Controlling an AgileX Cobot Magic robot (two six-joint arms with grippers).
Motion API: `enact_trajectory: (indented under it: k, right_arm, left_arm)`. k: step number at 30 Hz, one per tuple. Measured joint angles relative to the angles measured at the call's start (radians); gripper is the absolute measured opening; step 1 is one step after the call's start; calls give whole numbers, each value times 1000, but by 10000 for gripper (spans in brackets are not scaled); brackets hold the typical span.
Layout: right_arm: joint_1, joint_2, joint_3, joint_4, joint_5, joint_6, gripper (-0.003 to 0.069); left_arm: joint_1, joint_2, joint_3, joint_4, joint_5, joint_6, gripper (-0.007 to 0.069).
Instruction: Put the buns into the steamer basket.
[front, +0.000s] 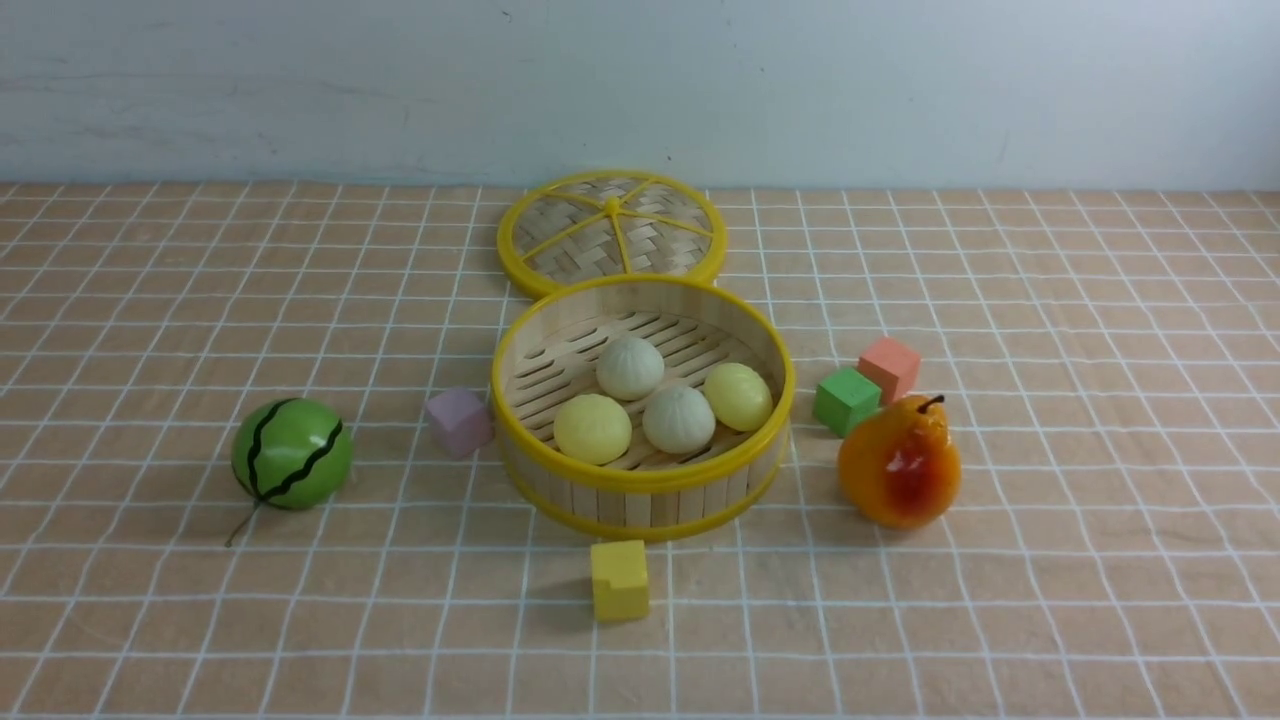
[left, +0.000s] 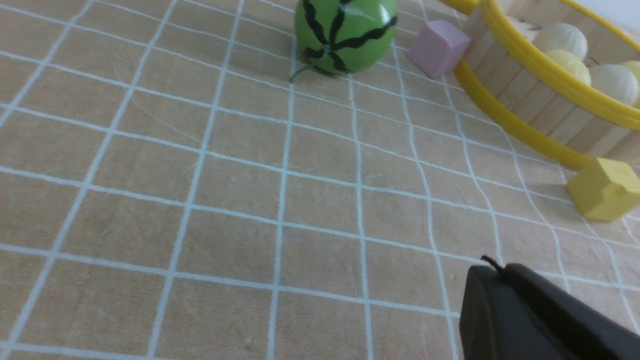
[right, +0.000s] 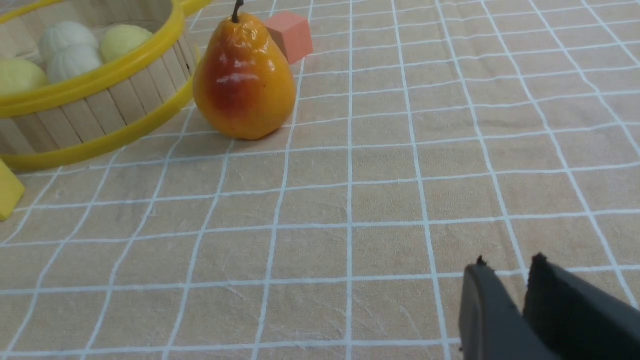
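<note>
Steamer basket sits mid-worktop, upright, on the checked cloth. All four buns lie on its slatted floor: a pale yellow bun near-left, an off-white bun just right of it, a second off-white bun farther back, a second yellow bun at right. The buns sit close together; I cannot tell if they touch.

Woven lid lies flat just behind the basket. Purple block beside the basket's left wall. Yellow block near, in front. Watermelon ball well left. Pear stands upright to the right, with green block and orange block behind it.

Left hand fingers pressed together, empty, low over bare cloth. Right hand fingers slightly parted, nothing between them, over bare cloth, apart from the pear.
</note>
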Motion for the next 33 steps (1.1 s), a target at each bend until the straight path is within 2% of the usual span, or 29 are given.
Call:
enact_trajectory:
  k: [33]
  right_arm:
    - [0, 0, 0, 0, 0, 0, 158]
  left_arm:
    - [-14, 0, 0, 0, 0, 0, 29]
